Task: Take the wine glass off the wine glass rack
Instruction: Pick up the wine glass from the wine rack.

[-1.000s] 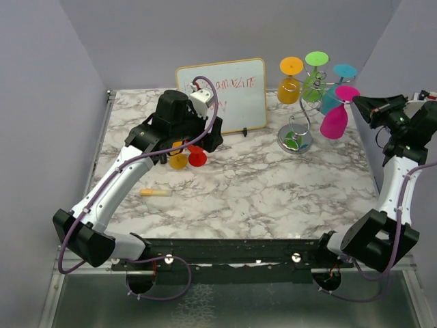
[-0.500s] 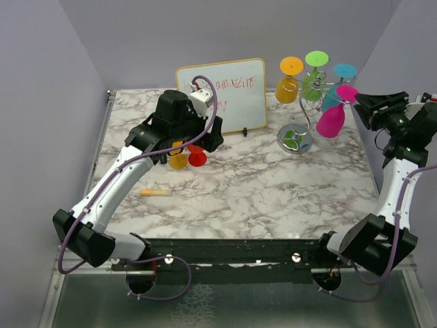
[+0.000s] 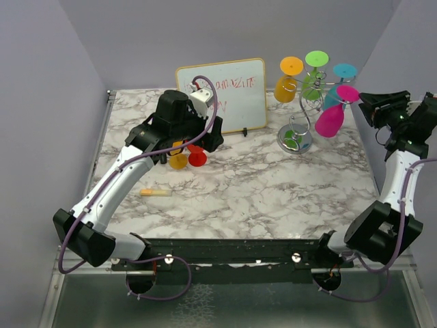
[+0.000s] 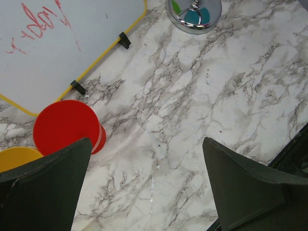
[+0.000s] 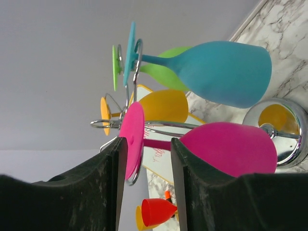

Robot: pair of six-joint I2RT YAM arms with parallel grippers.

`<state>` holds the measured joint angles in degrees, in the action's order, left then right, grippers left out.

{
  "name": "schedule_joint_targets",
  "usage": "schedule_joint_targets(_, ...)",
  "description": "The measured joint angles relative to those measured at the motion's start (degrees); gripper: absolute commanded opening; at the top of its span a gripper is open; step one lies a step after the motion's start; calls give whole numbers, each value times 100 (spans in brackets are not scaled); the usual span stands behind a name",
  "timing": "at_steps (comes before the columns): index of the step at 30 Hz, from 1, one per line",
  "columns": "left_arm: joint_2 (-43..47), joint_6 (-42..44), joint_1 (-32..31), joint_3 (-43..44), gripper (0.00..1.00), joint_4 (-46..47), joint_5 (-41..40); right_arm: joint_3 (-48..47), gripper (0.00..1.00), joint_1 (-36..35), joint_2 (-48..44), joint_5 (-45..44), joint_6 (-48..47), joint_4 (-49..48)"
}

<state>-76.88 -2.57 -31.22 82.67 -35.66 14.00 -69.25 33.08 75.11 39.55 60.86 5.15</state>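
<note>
The wine glass rack (image 3: 295, 141) stands near the table's (image 3: 273, 191) far right corner. Pink (image 3: 332, 119), teal, green and orange wine glasses hang from it upside down. The right gripper (image 3: 364, 104) is level with the pink glass's foot, its fingers partly apart and clamping nothing. The left gripper (image 4: 147, 139) hangs wide open and empty over red (image 4: 65, 126) and yellow (image 4: 14, 159) glasses beside the whiteboard (image 4: 57, 43).
</note>
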Motion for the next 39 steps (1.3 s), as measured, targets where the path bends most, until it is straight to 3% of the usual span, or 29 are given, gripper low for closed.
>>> schedule_joint_targets(9,-17,0,0,2,99,0,0,-98,39,-2,546,348,304,-514)
schedule_joint_targets(27,-122,0,0,0,99,2,20,-129,35,-81,601,907,658,-1060)
schedule_joint_targets(35,-122,-2,0,0,99,2,20,-260,16,-214,669,918,595,-990)
schedule_joint_targets(39,-122,-2,0,-11,99,4,20,-260,1,-229,669,909,549,-885)
